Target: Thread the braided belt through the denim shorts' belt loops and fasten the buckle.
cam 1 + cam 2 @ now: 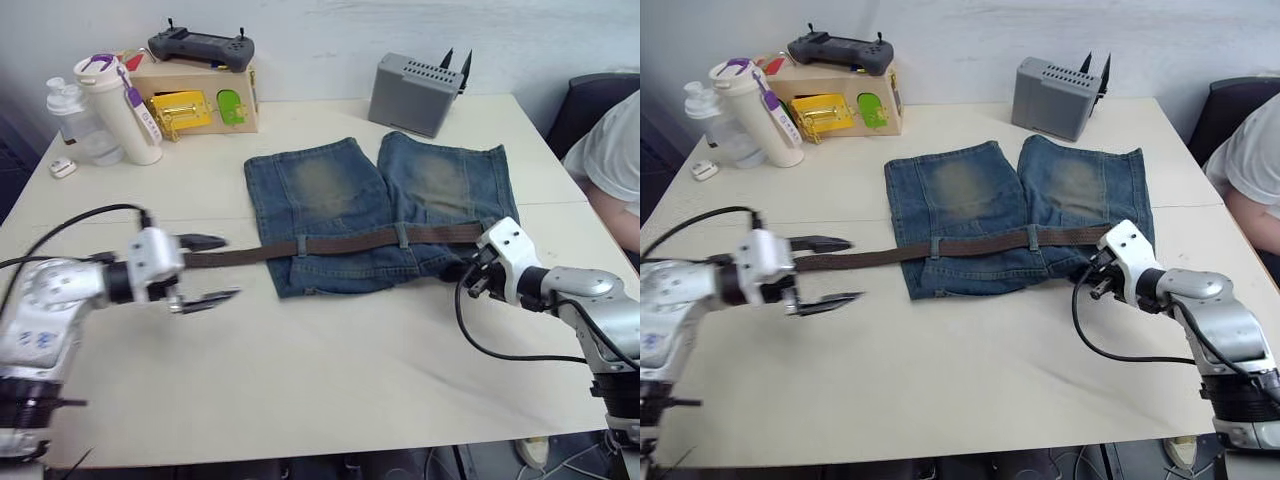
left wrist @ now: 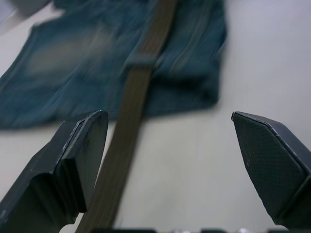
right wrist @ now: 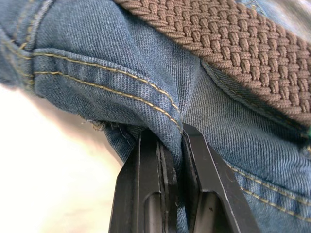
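The denim shorts (image 1: 330,190) lie flat at mid-table, waistband towards me. The braided belt (image 1: 345,241) runs along the waistband under two belt loops (image 1: 300,245) (image 1: 401,236), and its left end reaches out over the table. My left gripper (image 1: 208,269) is open around that free end, with the belt (image 2: 129,126) lying close to one finger (image 2: 85,145) and not pinched. My right gripper (image 3: 181,133) is shut on a fold of the shorts' waistband (image 3: 121,92) at their right corner (image 1: 470,272), just below the belt (image 3: 233,53). The buckle is hidden.
A grey box (image 1: 415,92) stands behind the shorts. At the back left are a wooden box (image 1: 200,100) with a black controller (image 1: 200,46) on top, and white bottles (image 1: 115,105). A person's arm (image 1: 610,160) is at the table's right edge.
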